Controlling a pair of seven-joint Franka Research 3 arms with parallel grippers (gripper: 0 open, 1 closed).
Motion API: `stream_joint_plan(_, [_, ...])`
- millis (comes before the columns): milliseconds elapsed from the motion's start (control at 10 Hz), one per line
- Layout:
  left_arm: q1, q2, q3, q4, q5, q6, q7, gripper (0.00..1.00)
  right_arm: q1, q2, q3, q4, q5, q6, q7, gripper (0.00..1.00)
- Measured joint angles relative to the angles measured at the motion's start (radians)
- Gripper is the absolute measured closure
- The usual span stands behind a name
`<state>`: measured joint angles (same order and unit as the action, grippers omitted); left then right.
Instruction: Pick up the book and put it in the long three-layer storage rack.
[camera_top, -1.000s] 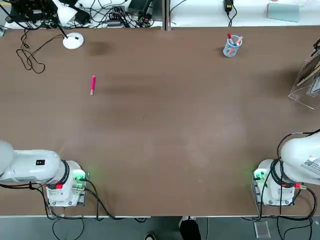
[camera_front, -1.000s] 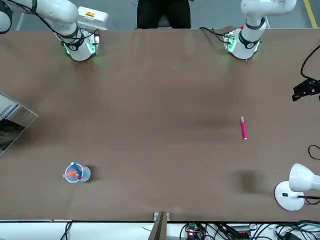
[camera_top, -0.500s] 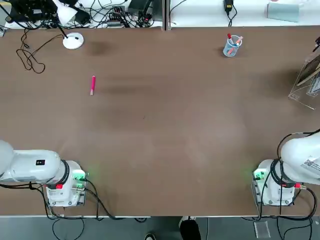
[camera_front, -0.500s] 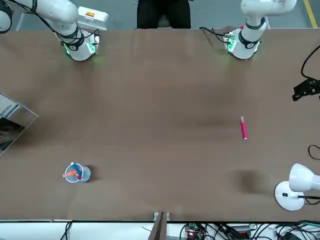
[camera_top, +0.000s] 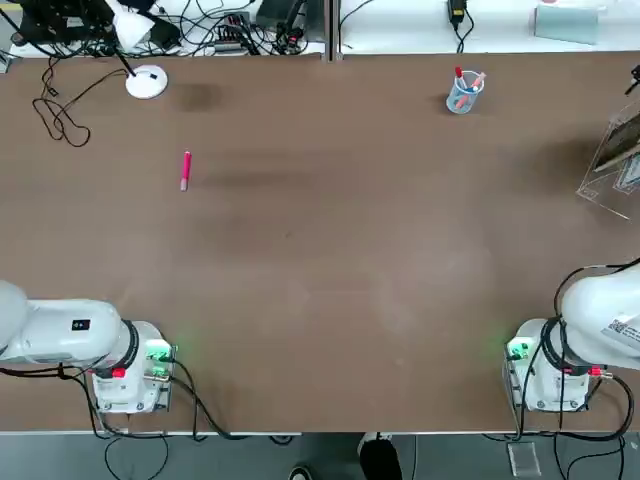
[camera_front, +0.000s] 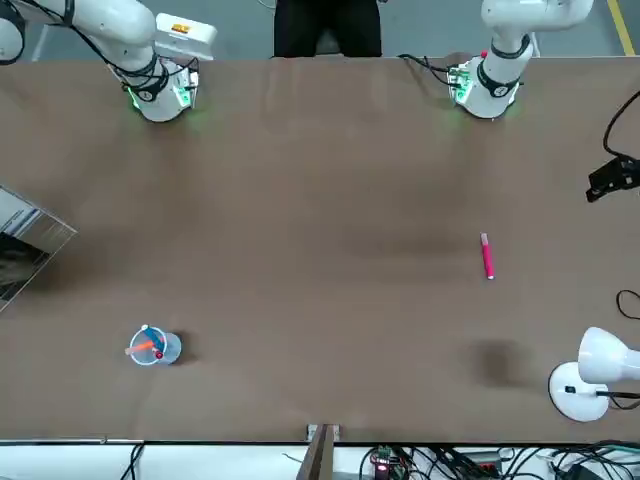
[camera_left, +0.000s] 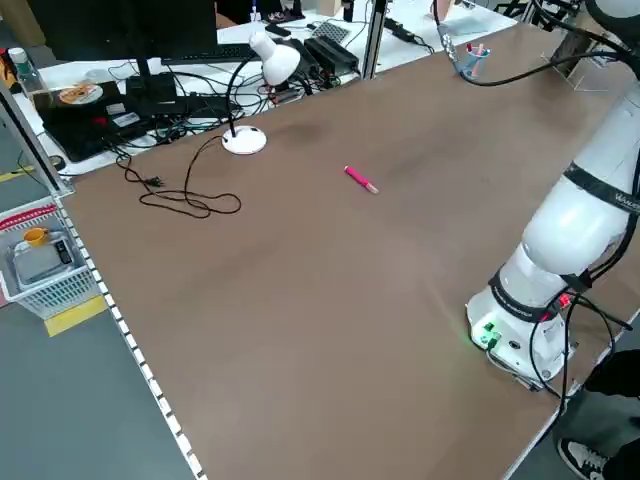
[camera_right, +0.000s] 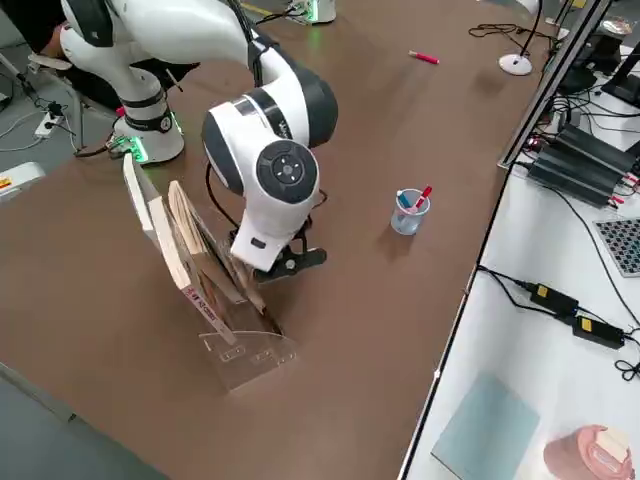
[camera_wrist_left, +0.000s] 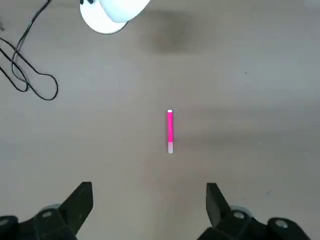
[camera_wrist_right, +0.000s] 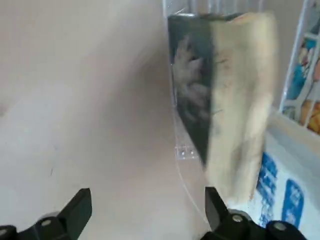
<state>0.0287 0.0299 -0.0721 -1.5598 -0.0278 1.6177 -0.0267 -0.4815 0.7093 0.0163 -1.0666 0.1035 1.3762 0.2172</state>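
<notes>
— What do we see, biggest first?
— The brown worktop (camera_top: 320, 260), then the clear storage rack (camera_right: 240, 350) at the lower left of the right side view, the book (camera_wrist_right: 195, 95) standing inside it.
— And our hands?
— The right hand (camera_wrist_right: 145, 210) is spread wide beside the rack, holding nothing; the left hand (camera_wrist_left: 150, 205) is wide above a pink pen (camera_wrist_left: 170, 131).

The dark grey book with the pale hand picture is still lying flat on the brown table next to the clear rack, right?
Not quite. The dark grey book with the pale hand picture isn't flat on the table; it stands tilted inside the clear acrylic rack. The right wrist view shows it there, with the right gripper open and empty in front of it.
</notes>
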Motion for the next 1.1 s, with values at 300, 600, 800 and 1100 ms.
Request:
stream_joint_plan(300, [0.000,0.000,0.001,0.015,0.017,0.000,0.000,0.00,0.002,-0.004,0.015,0.020,0.000,-0.011,-0.018,0.00])
stream_joint_plan(600, [0.000,0.000,0.001,0.024,0.025,0.000,0.000,0.00,0.002,-0.004,0.016,0.022,0.000,-0.011,-0.036,0.00])
stream_joint_plan(800, [0.000,0.000,0.001,0.025,0.025,-0.009,0.000,0.00,0.005,-0.004,0.019,0.023,0.000,-0.011,-0.051,0.00])
stream_joint_plan(1100, [0.017,0.000,0.001,0.030,0.008,-0.020,-0.004,0.00,0.043,-0.004,0.021,0.031,-0.013,0.002,-0.142,0.00])
